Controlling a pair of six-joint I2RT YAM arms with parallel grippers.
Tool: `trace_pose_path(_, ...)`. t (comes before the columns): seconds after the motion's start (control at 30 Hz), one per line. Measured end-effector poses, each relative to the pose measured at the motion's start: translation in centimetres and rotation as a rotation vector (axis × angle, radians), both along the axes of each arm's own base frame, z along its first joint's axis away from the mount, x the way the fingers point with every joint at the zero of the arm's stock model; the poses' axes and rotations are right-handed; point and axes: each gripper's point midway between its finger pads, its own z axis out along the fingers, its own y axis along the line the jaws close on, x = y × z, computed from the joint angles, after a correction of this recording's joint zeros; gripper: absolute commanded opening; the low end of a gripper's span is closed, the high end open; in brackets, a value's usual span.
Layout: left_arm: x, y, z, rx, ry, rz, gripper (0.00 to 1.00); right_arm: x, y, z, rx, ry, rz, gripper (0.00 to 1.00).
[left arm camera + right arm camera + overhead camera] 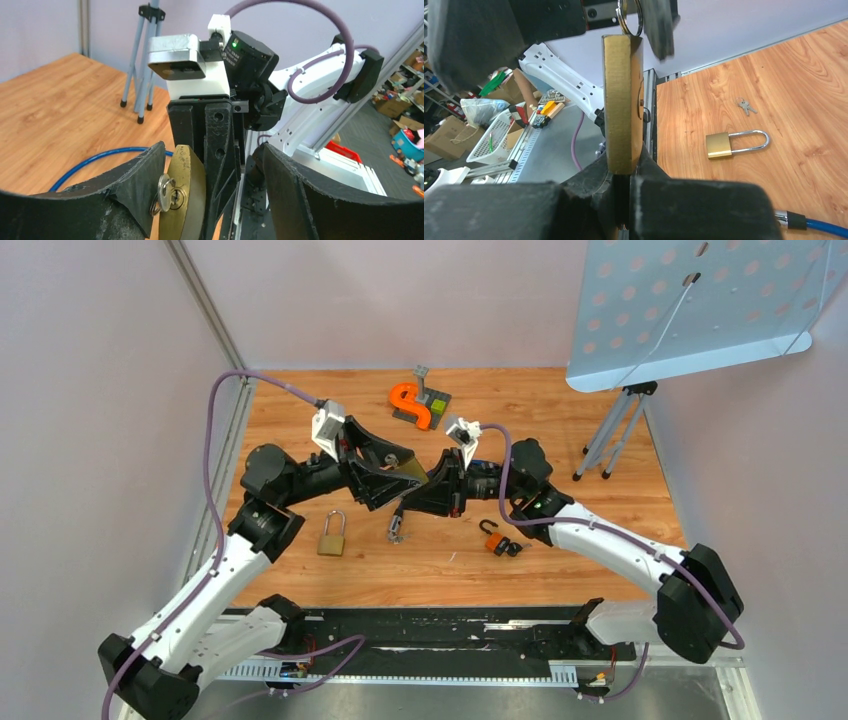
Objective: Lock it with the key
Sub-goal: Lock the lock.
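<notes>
My right gripper [428,486] is shut on a brass padlock [406,469] and holds it above the table. In the right wrist view the padlock [623,110] stands edge-on, its lower end clamped between the fingers [704,210]; its shackle is hidden. A silver key [161,192] on a ring sits in the keyhole of the padlock [189,200]. My left gripper [212,170] is open around the padlock's keyhole end, its left finger [125,190] touching the key and its right finger [310,200] well apart.
A second brass padlock [332,534] with a closed shackle lies on the wooden table [560,410]. Loose keys [396,530] lie near it, and an orange-and-black lock [501,541] to the right. An orange hook on a base [414,404] stands at the back, a tripod [612,432] back right.
</notes>
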Motion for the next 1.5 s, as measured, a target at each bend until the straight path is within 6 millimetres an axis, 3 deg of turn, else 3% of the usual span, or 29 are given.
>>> trace_pose_path(0.13,-0.5,0.7,1.2,-0.03,-0.016,0.025,0.77,-0.6,-0.8,0.4,-0.009,-0.029,-0.01,0.0)
trace_pose_path(0.2,-0.6,0.8,1.4,-0.036,-0.01,0.031,0.72,-0.9,-1.1,0.8,-0.004,-0.058,-0.014,0.0)
trace_pose_path(0.33,-0.3,0.7,1.2,-0.03,0.024,0.037,0.48,-1.1,-1.6,1.1,-0.009,-0.091,-0.025,0.0)
trace_pose_path(0.4,0.0,0.8,0.8,-0.023,0.043,0.046,0.42,-1.1,-1.6,1.1,-0.011,-0.1,-0.029,0.0)
trace_pose_path(0.73,1.0,2.3,1.5,-0.058,0.053,0.119,0.35,-0.8,-1.7,-0.3,-0.051,-0.082,-0.048,0.0)
trace_pose_path(0.87,0.9,2.3,1.6,-0.066,0.053,0.112,0.39,-0.7,-1.7,-0.3,-0.052,-0.083,-0.053,0.0)
trace_pose_path(1.0,1.3,2.0,1.0,-0.068,0.072,0.107,0.41,-0.6,-1.7,-0.5,-0.055,-0.079,-0.06,0.0)
trace_pose_path(1.23,1.6,1.9,-0.9,-0.043,0.123,0.11,0.33,-0.5,-1.7,-0.5,-0.055,-0.079,-0.063,0.0)
trace_pose_path(1.4,1.6,1.9,-1.1,-0.037,0.126,0.112,0.03,-0.5,-1.7,-0.5,-0.055,-0.078,-0.063,0.0)
trace_pose_path(1.5,1.5,2.0,-1.0,-0.035,0.114,0.115,0.0,-0.6,-1.7,-0.5,-0.055,-0.077,-0.061,0.0)
